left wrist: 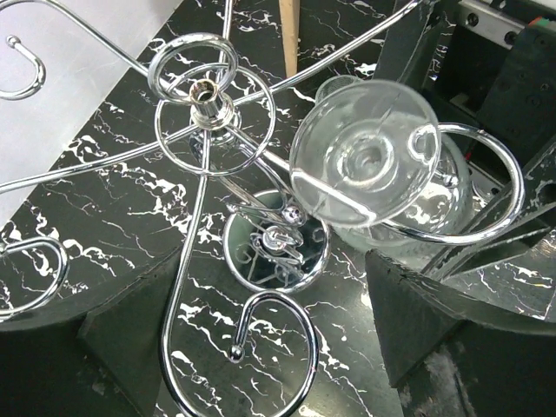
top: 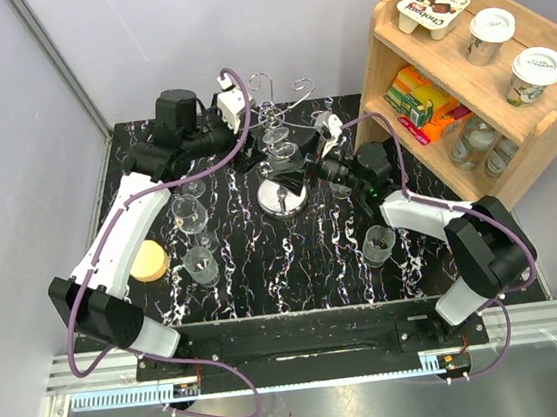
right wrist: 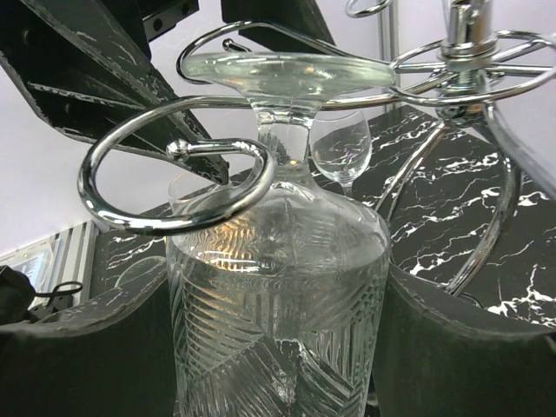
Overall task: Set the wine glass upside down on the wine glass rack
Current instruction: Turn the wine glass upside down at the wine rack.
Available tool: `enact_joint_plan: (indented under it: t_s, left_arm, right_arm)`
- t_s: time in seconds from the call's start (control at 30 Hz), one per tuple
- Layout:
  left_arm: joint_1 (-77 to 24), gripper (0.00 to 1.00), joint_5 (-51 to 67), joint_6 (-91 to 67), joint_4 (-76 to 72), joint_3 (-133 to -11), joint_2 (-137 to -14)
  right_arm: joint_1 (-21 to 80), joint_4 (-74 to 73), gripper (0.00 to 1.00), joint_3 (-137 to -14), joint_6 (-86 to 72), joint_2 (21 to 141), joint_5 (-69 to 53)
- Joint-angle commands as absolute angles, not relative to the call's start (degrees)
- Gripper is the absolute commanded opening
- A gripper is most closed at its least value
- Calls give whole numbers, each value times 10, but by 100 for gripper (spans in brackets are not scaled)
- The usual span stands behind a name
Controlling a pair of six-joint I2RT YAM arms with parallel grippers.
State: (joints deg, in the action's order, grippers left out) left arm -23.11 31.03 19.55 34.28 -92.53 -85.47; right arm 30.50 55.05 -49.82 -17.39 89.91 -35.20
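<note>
Clear wine glass (right wrist: pixel 278 295) inverted, foot atop a curled arm of chrome wine glass rack (left wrist: pixel 208 97)

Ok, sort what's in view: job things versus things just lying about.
Job: upside-down wine glass, wine glass rack.
Lying about: upright wine glass, clear tumbler, second tumbler, yellow disc, wooden shelf, lidded cups.
</note>
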Motion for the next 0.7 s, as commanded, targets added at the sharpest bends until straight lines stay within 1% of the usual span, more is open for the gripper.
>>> enact_joint_plan:
  t_s: [0.0,0.43,0.67]
  left_arm:
    - [-241,86,316,186,330,-950,-860]
    - [-241,85,286,183,330,-961,-867]
    - [-241,85,279,181,331,-969,-867]
  right_arm:
    - [314,615,0,-540,-171,896,-374]
    - [315,635,0,-505,-191,846,-395]
    - [314,628,0,-485,-174,822,-393]
